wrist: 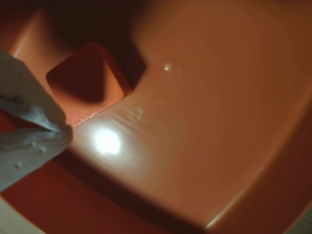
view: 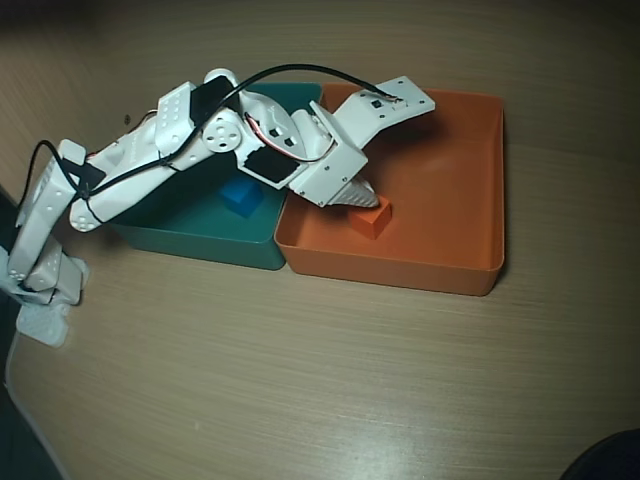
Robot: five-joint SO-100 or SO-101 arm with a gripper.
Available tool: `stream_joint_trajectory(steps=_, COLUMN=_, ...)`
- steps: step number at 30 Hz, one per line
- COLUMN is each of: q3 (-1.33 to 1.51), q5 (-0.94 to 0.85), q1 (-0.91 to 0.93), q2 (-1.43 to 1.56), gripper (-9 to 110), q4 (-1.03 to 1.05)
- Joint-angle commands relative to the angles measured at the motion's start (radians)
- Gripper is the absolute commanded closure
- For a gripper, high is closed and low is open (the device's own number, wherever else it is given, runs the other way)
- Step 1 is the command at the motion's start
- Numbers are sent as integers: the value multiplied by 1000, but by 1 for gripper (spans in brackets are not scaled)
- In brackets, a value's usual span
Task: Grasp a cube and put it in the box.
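Pale wooden table (view: 330,370) carries everything; the gripper (view: 352,196) hangs low inside the box (view: 450,180), its jaws shut. Wrist view shows two pale fingers (wrist: 29,122) just beside the cube (wrist: 90,83), which rests on the box floor, lower-left area overhead, beside the teal tray (view: 200,235)
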Motion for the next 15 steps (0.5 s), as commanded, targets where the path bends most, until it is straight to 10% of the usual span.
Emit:
stream_joint_trajectory(steps=1, q3=-74, q5=6, q1=11, q2=83, gripper=106, q4=5)
stream_joint_trajectory(steps=15, q3=627, q5=-14, q1=115, q2=680, gripper=106, q4=-11)
